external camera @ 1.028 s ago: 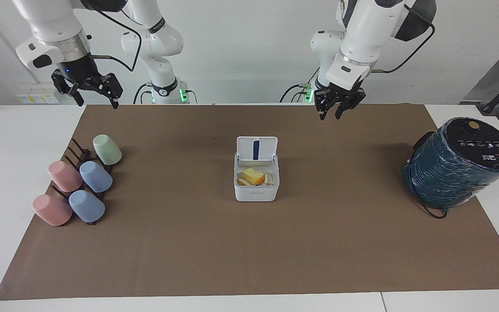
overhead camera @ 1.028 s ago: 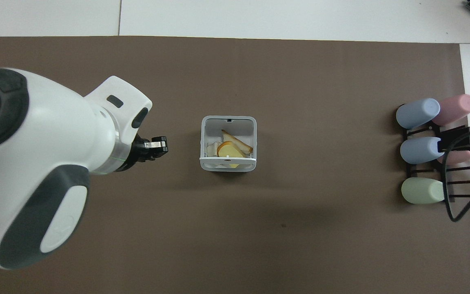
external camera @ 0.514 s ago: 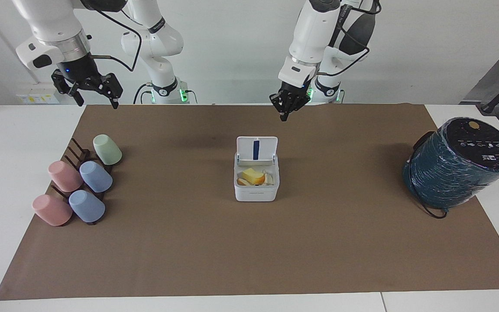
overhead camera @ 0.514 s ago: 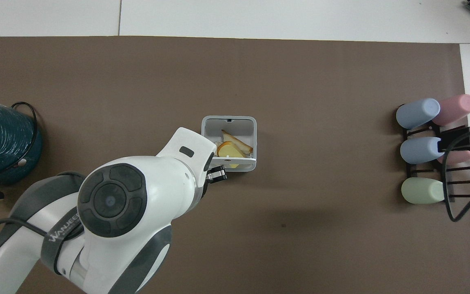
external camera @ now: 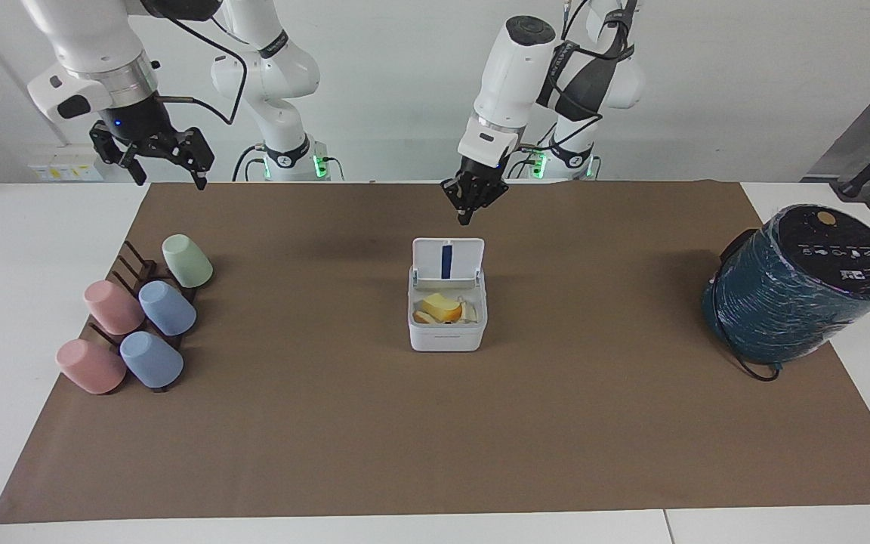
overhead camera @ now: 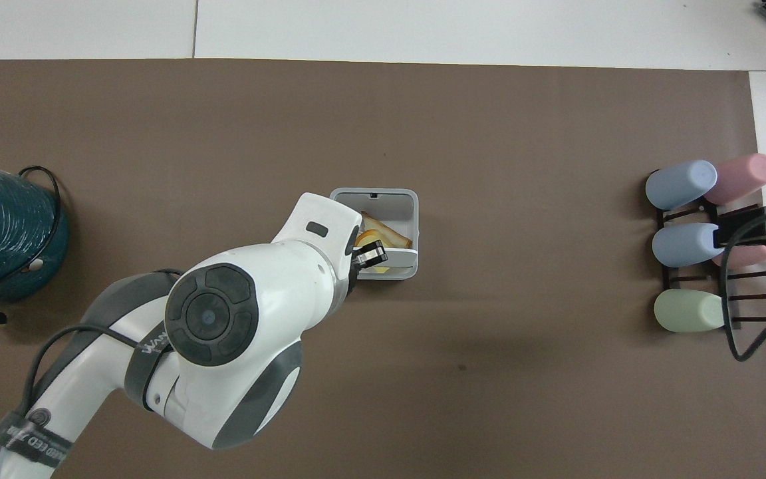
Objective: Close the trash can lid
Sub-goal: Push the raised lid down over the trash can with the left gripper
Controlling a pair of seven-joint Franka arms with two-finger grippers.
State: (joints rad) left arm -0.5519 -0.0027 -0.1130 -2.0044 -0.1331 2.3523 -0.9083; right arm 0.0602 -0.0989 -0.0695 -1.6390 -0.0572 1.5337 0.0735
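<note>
Approach step: left gripper hangs above the upright lid, jaws narrow and holding nothing, not touching. Can sits mid-mat, open, scraps inside. Next: drop to the lid's robot-facing side and push it forward and down. Has swung in from the teal cylinder's end. Right gripper waits, jaws wide, above the cups.
</note>
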